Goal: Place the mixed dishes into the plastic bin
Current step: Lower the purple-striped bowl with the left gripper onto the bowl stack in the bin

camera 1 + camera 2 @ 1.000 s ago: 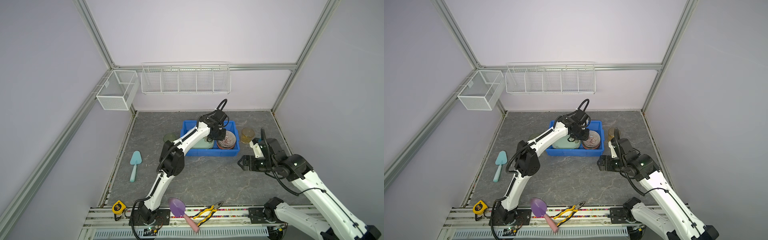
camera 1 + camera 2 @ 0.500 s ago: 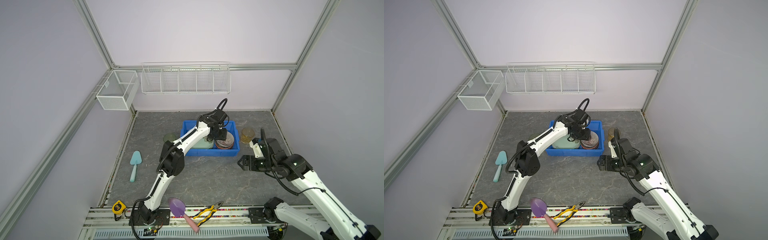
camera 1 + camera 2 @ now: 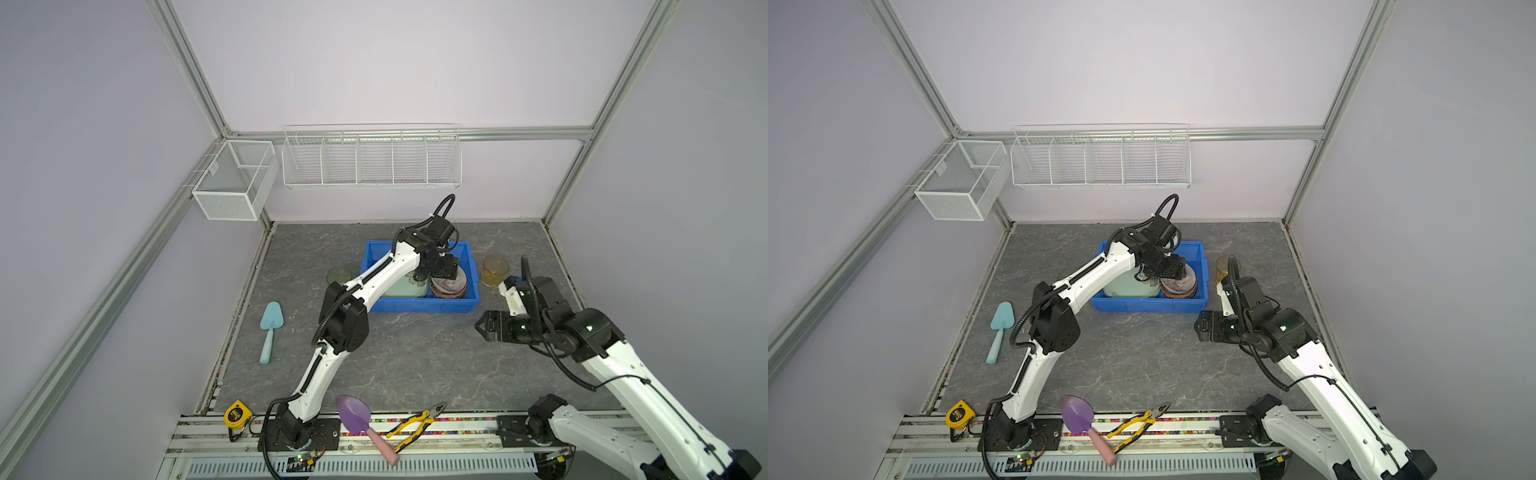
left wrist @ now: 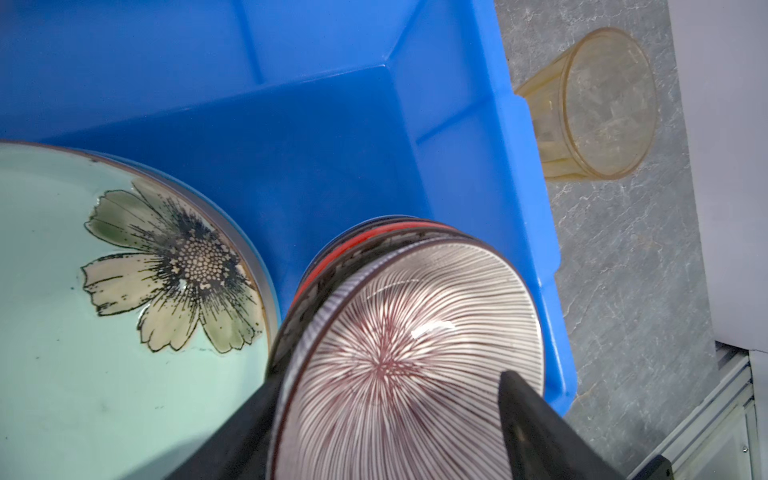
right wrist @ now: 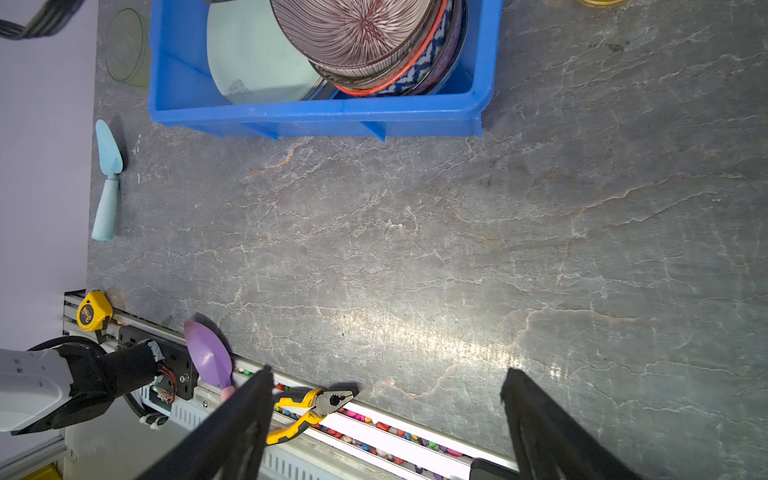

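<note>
Dishes are mostly inside the plastic bin (image 3: 419,308) in both top views. The pale green flower plate (image 3: 399,289) lies flat, and beside it the pink-striped bowl (image 3: 452,283) tops a stack of bowls under the left gripper (image 3: 441,272). The amber tumbler (image 3: 495,270) and green tumbler (image 3: 340,275) stand outside on the table, one off each end of the bin. The right gripper (image 3: 482,326) hovers over bare table, apart from the bin. In the left wrist view the jaws are spread, one finger outside the striped bowl's rim and one over its inside, pinching nothing. The bowl sits askew on the red-rimmed bowl below, so lifting out at a slant could hook that rim and tip the stack against the plate or bin wall. In the right wrist view the jaws are spread and empty. A hasty reach for the amber tumbler, just beside the bin's lip, could knock it over and send it rolling.
</note>
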`<state>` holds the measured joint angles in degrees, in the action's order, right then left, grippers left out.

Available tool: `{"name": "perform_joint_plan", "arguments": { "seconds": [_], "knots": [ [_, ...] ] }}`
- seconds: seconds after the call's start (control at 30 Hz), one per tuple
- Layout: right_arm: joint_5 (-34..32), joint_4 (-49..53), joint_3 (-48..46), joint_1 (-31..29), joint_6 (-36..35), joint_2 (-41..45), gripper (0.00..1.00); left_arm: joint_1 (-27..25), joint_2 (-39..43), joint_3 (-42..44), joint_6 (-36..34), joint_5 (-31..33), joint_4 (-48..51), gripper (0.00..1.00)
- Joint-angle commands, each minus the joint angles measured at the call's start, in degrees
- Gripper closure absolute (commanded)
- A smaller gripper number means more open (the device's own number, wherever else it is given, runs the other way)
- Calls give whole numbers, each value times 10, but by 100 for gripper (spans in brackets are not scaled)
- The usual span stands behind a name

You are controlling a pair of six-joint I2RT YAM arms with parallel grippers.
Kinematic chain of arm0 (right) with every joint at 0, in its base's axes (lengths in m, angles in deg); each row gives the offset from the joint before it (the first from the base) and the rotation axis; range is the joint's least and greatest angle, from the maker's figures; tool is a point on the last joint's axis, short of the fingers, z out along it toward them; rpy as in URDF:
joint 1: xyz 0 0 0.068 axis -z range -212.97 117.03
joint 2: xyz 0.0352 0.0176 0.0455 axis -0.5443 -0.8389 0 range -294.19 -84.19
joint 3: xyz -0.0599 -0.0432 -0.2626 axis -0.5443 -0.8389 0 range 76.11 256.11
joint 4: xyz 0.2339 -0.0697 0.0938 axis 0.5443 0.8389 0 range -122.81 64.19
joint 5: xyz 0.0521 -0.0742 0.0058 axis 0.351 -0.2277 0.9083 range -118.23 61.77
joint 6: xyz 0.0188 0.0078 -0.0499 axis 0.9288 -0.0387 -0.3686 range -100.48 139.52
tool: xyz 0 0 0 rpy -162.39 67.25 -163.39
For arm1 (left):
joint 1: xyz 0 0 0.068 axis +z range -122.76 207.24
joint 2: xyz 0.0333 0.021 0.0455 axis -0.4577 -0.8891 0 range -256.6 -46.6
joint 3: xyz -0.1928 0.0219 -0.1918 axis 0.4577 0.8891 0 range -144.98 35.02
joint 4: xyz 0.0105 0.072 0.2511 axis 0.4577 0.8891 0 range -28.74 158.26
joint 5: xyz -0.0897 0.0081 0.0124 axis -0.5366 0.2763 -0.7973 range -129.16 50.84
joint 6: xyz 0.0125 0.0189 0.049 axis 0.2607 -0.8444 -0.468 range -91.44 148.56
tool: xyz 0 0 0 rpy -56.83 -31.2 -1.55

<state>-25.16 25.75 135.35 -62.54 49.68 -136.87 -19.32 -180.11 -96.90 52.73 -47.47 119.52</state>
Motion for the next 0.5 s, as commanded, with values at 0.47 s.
{"name": "perform_joint_plan", "arguments": {
  "seconds": [0.47],
  "knots": [
    [6,-6,-8,8,-9,-4,12,1,35,-15,-13,11,27,14]
  ]
}}
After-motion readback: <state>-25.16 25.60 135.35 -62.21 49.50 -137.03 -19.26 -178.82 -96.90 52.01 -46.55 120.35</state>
